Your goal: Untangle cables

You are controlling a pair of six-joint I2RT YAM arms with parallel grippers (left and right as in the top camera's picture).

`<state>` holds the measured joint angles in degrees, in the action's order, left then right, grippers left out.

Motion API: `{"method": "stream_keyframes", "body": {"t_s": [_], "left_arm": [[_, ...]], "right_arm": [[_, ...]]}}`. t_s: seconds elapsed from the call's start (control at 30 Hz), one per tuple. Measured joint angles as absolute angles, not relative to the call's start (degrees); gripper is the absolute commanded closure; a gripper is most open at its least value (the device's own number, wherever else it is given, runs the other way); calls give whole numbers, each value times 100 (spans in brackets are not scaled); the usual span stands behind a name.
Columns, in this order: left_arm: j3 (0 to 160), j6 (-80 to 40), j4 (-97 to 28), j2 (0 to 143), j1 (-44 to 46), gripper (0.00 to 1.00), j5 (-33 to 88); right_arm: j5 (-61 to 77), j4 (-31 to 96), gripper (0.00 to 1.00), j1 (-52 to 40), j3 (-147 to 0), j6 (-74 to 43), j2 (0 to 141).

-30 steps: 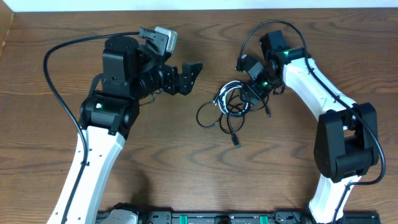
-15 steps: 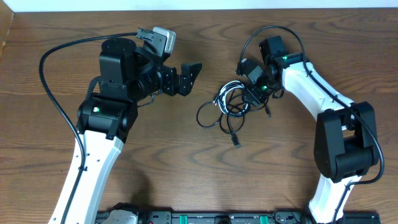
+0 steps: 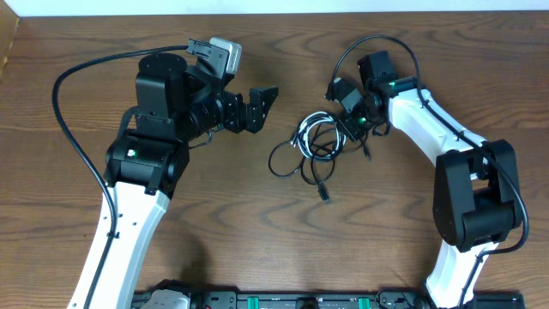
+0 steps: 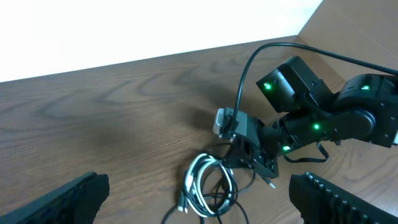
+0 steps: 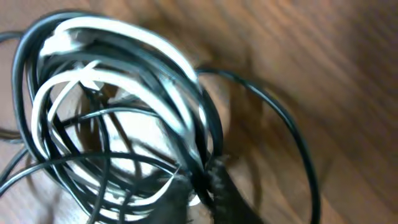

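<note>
The cables (image 3: 313, 146) lie in one tangled bundle on the desk (image 3: 214, 215), just right of frame centre in the overhead view, with black loops wound round a white coil. One loose end with a plug (image 3: 325, 195) trails toward the lower centre. The right hand (image 3: 349, 130) sits at the bundle's right edge. In the right wrist view its fingertips (image 5: 217, 186) appear nearly closed on several strands at the bottom of the frame, though blur hides exactly which strands they pinch. The left hand (image 3: 264, 105) hangs to the upper left of the bundle, well apart from it, spread wide and holding nothing. Expect these faults. If you lift or pull with the right hand alone, the whole bundle will probably travel as one mass, because nothing anchors its far side. If the pinch spans both black and white strands, pulling is likely to tighten the knot rather than free a cord. The trailing plug may catch in a loop as the bundle shifts. A thin strand may also slip from the fingertips under tension. The right arm's own thicker wire (image 3: 343, 51) arcs near the work area, so do not take it for a cable. No brand, label or writing can be read in any view.
</note>
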<state>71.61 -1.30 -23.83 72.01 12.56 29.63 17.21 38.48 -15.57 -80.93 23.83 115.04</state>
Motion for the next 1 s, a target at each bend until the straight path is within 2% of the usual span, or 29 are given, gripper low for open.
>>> {"method": "stream_keyframes", "body": {"t_s": [0.43, 1.0], "left_arm": [[7161, -128, -2386, 7199, 1256, 2, 2936], [7161, -14, -2491, 7199, 1256, 2, 2062]], "right_arm": [[1826, 3223, 99, -1605, -8090, 1962, 11504], [2412, 2755, 99, -1627, -8462, 1603, 11504]]}}
